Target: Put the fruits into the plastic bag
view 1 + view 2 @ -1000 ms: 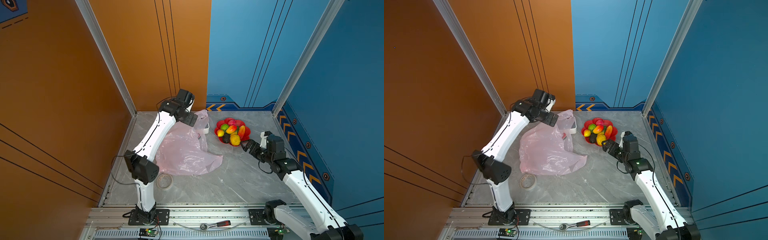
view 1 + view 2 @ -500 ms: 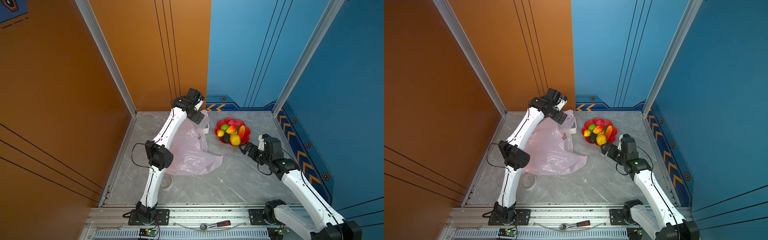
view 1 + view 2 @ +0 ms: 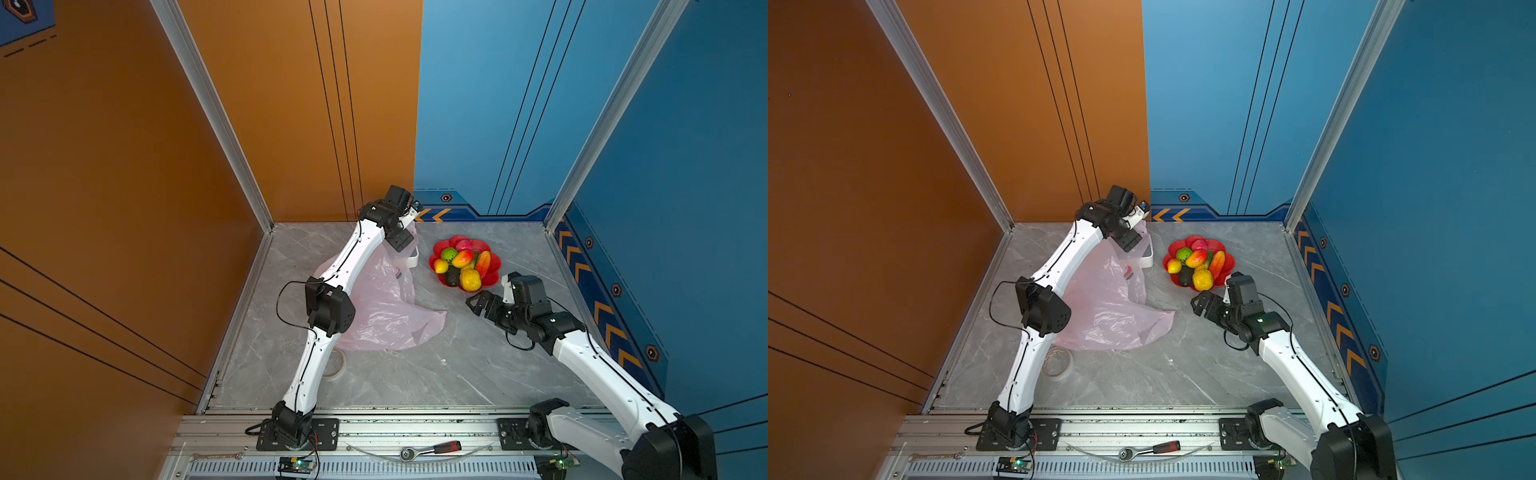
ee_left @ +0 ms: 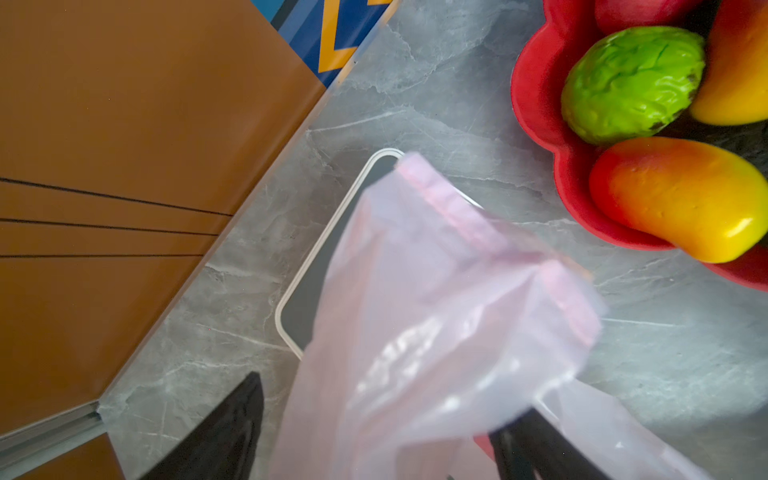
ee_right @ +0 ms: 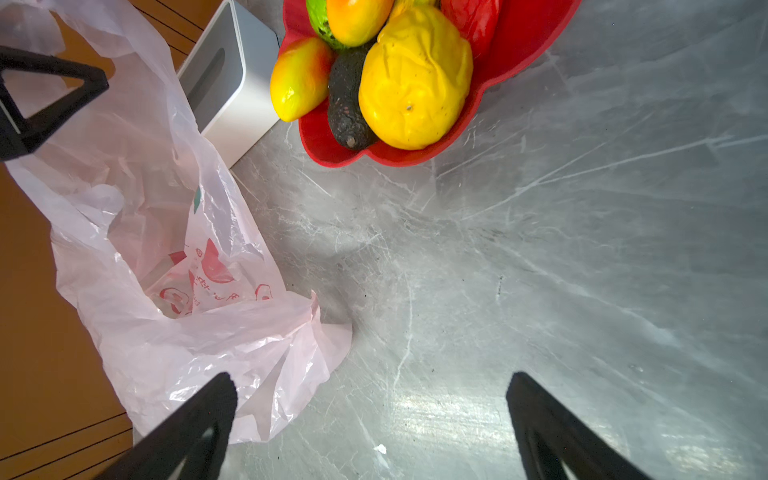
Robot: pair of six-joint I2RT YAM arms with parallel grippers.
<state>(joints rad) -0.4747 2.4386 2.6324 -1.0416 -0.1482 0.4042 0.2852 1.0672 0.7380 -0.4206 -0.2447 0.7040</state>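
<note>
Fruits (image 3: 461, 266) heaped in the dish (image 3: 495, 275), bag (image 3: 386, 307) slumped on the table (image 3: 457, 374) just beside it.
At the back, the left pincer (image 4: 374, 407) hangs above the box (image 3: 412, 261). Its jaws are partly apart with the bag's raised handle between them, not closed on it. The right pincer (image 5: 372, 378) hovers wide open and empty over bare table, between bag and dish. The bag's top reaches over the box.

Left arm (image 3: 353, 259): reaches from its base far towards the back, elbow raised, forearm sloping upward.
Left gripper (image 4: 374, 407): tipped downward below the bent wrist, fingers apart.
Right arm (image 3: 602, 370): stretches forward and inward, forearm held low.
Right gripper (image 5: 372, 378): angled down and forward, fingers spread wide.
</note>
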